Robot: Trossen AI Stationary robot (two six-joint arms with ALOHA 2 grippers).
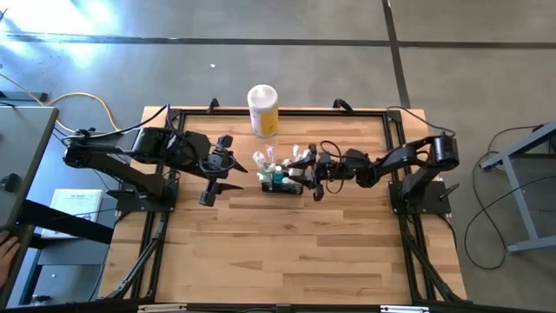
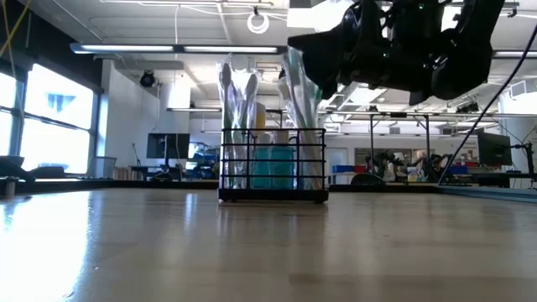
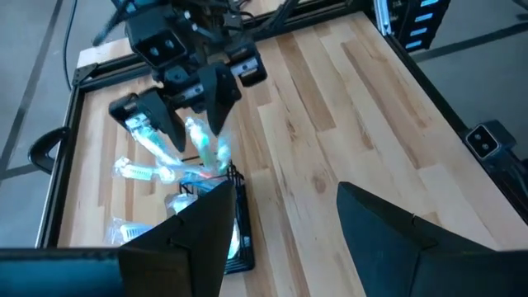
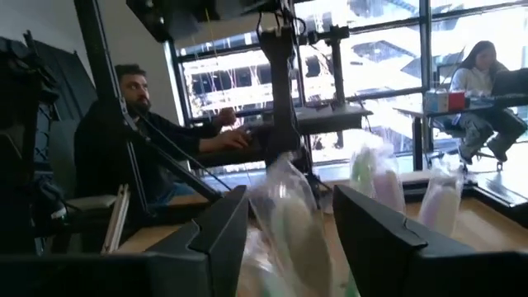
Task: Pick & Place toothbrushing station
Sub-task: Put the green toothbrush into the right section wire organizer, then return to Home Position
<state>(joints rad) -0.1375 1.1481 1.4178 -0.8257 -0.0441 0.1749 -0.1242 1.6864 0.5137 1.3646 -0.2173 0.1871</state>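
The toothbrushing station, a small black wire basket (image 1: 280, 185), stands by its base on the wooden table near the middle; it also shows in the low view (image 2: 273, 180). Several wrapped toothbrushes (image 2: 239, 101) stick up out of it. My right gripper (image 1: 306, 178) is open, just above the basket's right side. In the right wrist view its fingers (image 4: 223, 231) stand on either side of one wrapped toothbrush (image 4: 289, 214). My left gripper (image 1: 221, 189) is open and empty, left of the basket; in the left wrist view (image 3: 285, 198) the basket (image 3: 239, 239) is partly hidden behind one finger.
A tall yellow-and-white canister (image 1: 263, 109) stands at the table's far edge, behind the basket. A black frame (image 1: 382, 113) runs round the tabletop. Bare wood (image 1: 287, 252) lies toward the near edge. People sit in the room beyond the table (image 4: 124, 132).
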